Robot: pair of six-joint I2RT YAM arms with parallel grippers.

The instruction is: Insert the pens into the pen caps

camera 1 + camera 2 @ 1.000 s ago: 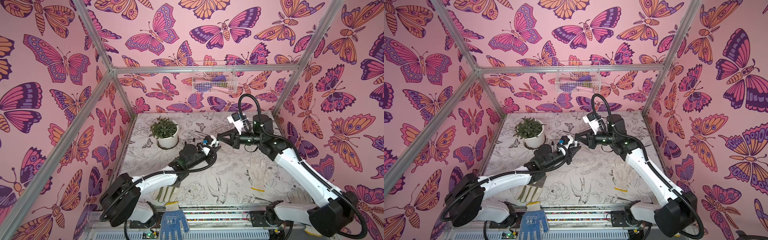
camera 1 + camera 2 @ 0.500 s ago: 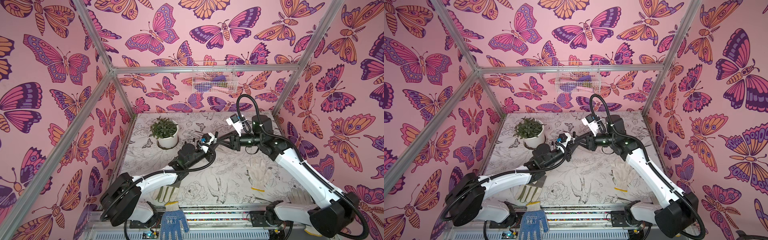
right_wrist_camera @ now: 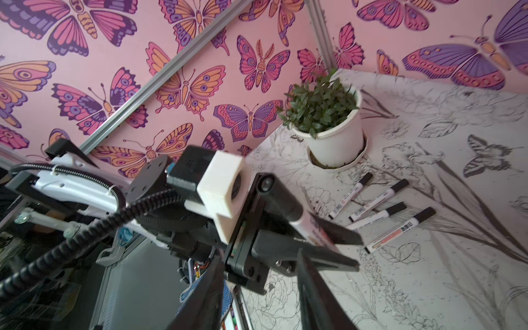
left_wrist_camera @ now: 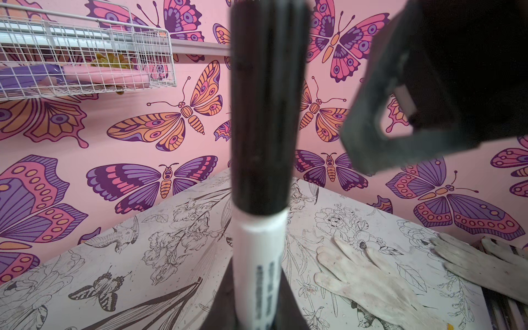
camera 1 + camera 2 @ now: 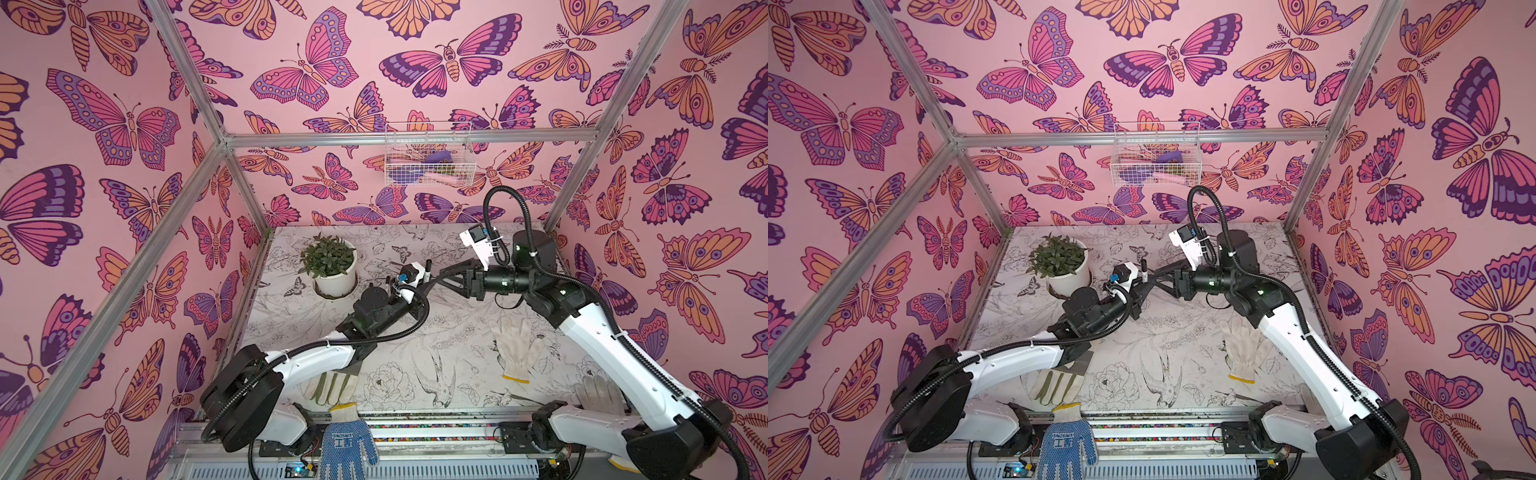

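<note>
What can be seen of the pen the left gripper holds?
The pen is a slim white plastic-looking barrel with dark label print, its tip end covered by a long black cap. The left gripper clamps the barrel, cap end pointing outward, above the table. Nothing else touches it.

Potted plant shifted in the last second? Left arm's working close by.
No. The potted plant sits where it was: same gap to the printed butterfly just left of its pot, in a top view.
</note>
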